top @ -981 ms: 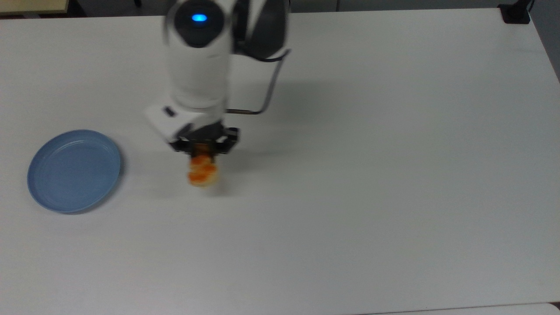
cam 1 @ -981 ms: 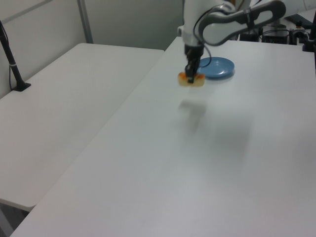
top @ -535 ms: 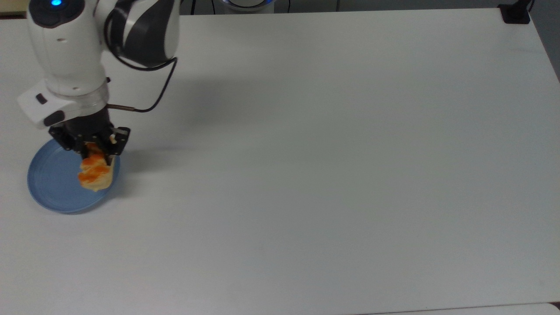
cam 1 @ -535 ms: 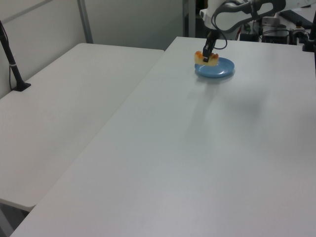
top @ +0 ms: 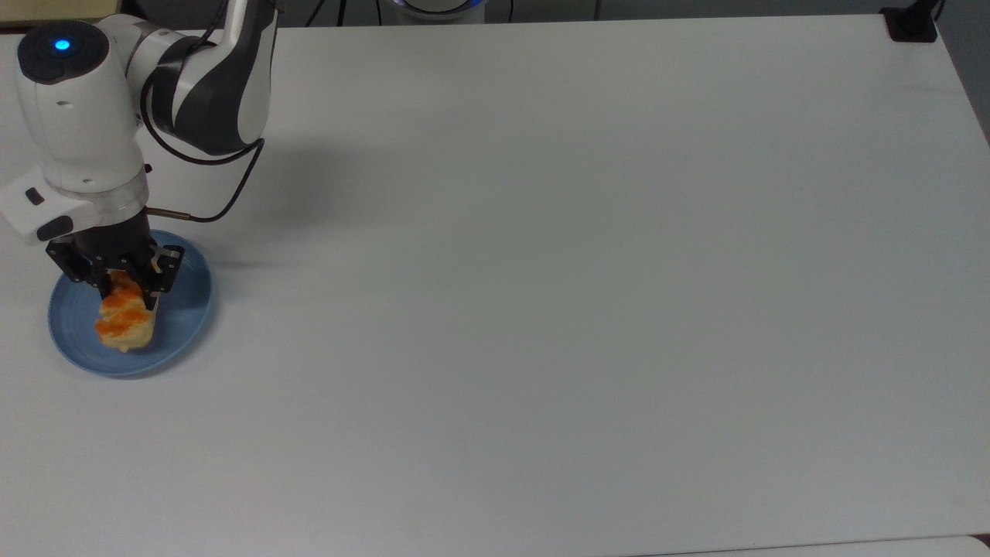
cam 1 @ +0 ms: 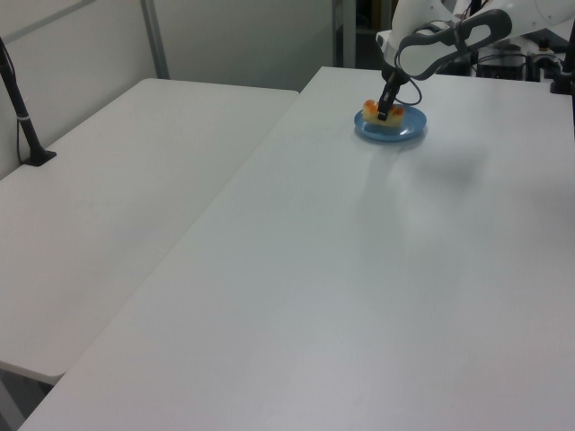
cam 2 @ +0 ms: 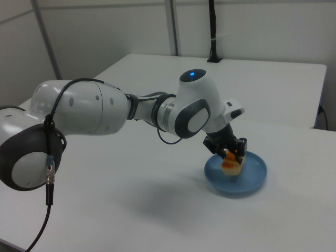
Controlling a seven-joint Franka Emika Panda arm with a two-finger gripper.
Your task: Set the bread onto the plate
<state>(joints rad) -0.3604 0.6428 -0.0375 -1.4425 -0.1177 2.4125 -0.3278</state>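
One step is nearly done: the bread [top: 124, 321] is on the plate and the gripper [top: 130, 292] is opening to let it go. Finishing the release is called for next.

I'm seeing no readable text, labels, brands, numbers or signs on anything here.
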